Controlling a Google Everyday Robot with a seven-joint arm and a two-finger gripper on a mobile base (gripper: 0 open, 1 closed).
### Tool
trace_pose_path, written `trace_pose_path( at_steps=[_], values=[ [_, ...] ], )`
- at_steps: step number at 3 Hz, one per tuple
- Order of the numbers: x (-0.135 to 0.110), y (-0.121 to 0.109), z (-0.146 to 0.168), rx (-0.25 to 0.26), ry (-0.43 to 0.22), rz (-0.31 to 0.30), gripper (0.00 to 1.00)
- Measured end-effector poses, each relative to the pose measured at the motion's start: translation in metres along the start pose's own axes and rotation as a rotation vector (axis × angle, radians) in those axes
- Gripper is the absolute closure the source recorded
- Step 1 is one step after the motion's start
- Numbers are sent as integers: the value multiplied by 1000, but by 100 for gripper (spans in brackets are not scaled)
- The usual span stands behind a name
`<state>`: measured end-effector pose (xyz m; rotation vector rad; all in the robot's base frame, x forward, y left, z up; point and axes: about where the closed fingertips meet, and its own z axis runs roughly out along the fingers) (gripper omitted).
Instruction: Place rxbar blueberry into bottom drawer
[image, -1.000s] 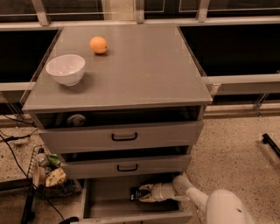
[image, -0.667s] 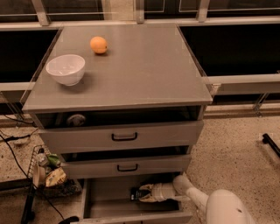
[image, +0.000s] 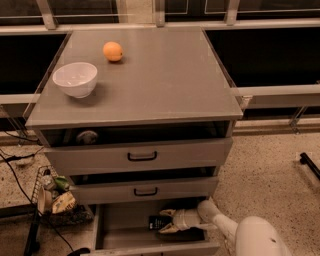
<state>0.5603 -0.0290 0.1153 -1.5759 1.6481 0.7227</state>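
The white arm (image: 222, 229) comes in from the lower right and ends in the pincer (image: 167, 222), which is down inside the bottom drawer (image: 120, 222), low over its grey floor and pointing left. The rxbar blueberry (image: 155, 222) is right at the pincer's tip, on its left side, touching or very nearly touching it. It is a dark wrapper with a patch of white lettering, and it sits within the drawer's walls. The pincer has opened and let the bar go. The bar rests on the drawer floor.

In my judgement this is the placing step, close to its end, since the bar is already in the right compartment. Next, the pincer should draw straight back to the right and up, keeping clear of the drawer's front rim and the drawer overhead, so the bar is not dragged along.

Directly above the pincer is the middle drawer (image: 145, 191), slightly open, and above that the top drawer (image: 141, 157), each with a black handle. Far above and to the left of the pincer, on the cabinet top (image: 165, 85), stand a white bowl (image: 75, 79) and, beyond it, an orange fruit (image: 113, 51), well apart from the work.
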Motion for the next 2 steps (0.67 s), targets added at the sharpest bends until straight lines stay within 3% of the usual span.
trace_pose_path(
  at_steps=[1, 2],
  values=[
    [0, 0, 0, 0, 0, 0, 0],
    [0, 0, 0, 0, 0, 0, 0]
  ],
)
